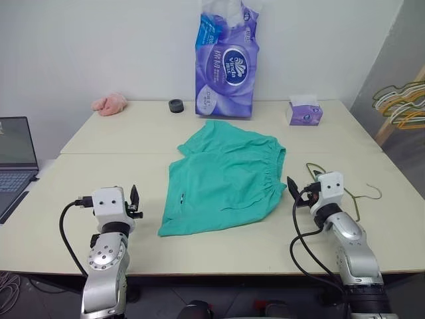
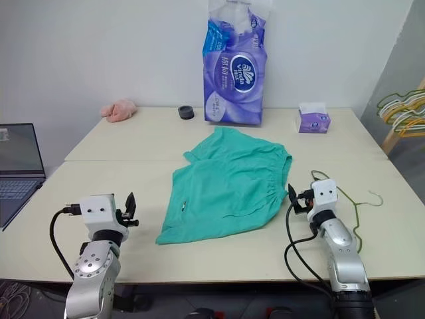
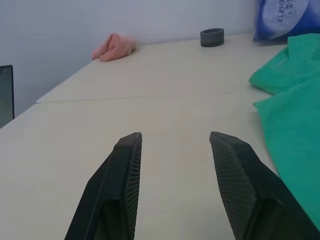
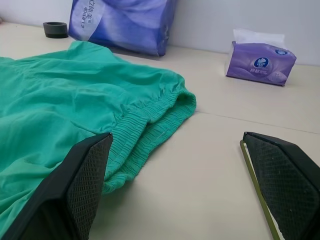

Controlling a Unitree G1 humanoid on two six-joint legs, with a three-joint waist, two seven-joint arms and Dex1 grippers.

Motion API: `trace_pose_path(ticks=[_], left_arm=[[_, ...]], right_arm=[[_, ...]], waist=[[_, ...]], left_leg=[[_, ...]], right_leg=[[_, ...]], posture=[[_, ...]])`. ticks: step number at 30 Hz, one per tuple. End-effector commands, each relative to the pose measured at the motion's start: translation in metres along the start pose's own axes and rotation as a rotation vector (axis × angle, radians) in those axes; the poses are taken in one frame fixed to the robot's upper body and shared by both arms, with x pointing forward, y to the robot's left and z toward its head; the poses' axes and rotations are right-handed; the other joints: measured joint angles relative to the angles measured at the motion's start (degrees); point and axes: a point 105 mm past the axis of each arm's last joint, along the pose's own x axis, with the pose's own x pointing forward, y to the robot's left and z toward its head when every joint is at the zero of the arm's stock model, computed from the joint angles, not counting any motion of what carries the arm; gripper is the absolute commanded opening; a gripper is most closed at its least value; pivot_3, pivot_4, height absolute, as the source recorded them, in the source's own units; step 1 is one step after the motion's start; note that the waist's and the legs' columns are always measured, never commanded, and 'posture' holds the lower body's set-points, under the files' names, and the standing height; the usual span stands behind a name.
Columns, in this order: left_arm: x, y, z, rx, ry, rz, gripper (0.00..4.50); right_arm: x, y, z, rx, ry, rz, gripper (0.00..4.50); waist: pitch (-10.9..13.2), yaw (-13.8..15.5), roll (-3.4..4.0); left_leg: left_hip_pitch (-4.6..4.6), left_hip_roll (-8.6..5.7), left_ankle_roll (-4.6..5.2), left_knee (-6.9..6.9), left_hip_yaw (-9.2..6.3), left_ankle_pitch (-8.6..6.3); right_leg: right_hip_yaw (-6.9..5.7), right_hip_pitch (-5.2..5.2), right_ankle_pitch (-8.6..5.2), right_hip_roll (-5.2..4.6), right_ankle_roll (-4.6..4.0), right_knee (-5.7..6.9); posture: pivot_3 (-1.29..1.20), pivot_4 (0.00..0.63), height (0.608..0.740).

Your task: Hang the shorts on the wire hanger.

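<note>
The teal-green shorts (image 1: pixel 226 176) lie flat in the middle of the table, waistband toward the right. Right of them lies the thin olive wire hanger (image 4: pixel 260 195), its hook (image 1: pixel 377 191) pointing to the table's right edge. My right gripper (image 1: pixel 302 186) hovers low between the waistband and the hanger, wide open; in the right wrist view one finger sits by the gathered waistband and the other beside the hanger wire. Left of the shorts, over bare table, my left gripper (image 3: pixel 175 137) is open with nothing between its fingers.
A tall purple tissue pack (image 1: pixel 226 63), a small purple tissue box (image 1: pixel 304 113), a black tape roll (image 1: pixel 176 106) and a pink fluffy cloth (image 1: pixel 109 103) line the back. A laptop (image 1: pixel 14 156) sits off the left; bunched hangers (image 1: pixel 402 103) hang at the right.
</note>
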Motion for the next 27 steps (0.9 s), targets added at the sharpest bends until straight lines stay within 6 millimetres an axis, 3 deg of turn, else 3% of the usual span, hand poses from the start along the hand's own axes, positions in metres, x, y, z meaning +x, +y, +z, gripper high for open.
trace_pose_path(ticks=[1, 14, 22, 25, 27], left_arm=[[-0.001, 0.005, 0.02, 0.041, -0.082, 0.006, 2.29], [-0.01, -0.001, 0.021, -0.036, -0.096, -0.069, 2.29], [-0.014, -0.012, 0.023, -0.048, -0.106, -0.172, 4.49], [-0.019, -0.036, 0.022, -0.011, -0.088, -0.37, 4.49], [-0.029, -0.059, 0.02, 0.04, -0.059, -0.601, 4.49]], right_arm=[[0.003, 0.002, 0.016, -0.019, -0.063, 0.015, 4.46], [0.003, 0.004, 0.017, -0.029, -0.066, 0.032, 4.46], [0.002, 0.008, 0.02, -0.039, -0.067, 0.104, 4.5], [-0.003, 0.019, 0.024, -0.035, -0.067, 0.225, 4.5], [-0.014, 0.037, 0.027, -0.003, -0.04, 0.408, 4.5]], waist=[[0.0, 0.01, 0.0], [0.0, 0.04, 0.01], [0.01, 0.02, 0.01], [0.02, 0.01, 0.04], [0.08, -0.07, 0.12]], left_leg=[[0.0, 0.0, 0.0, 0.0, 0.0, 0.0], [0.0, 0.01, 0.0, 0.0, 0.0, 0.0], [0.0, 0.01, 0.0, 0.0, 0.03, 0.0], [0.0, 0.01, 0.0, 0.0, 0.04, 0.0], [0.0, 0.01, 0.01, 0.0, 0.07, 0.0]], right_leg=[[0.0, 0.0, 0.0, 0.0, 0.0, 0.0], [-0.01, 0.0, 0.0, 0.0, 0.0, 0.0], [0.01, 0.0, 0.0, 0.0, 0.0, -0.01], [0.0, 0.0, -0.01, 0.0, -0.01, -0.01], [0.01, 0.01, -0.01, 0.0, -0.01, -0.01]], posture=[[0.08, 0.0, 0.74], [0.08, 0.0, 0.74], [0.07, 0.0, 0.74], [0.05, 0.0, 0.74], [0.04, 0.0, 0.74]])
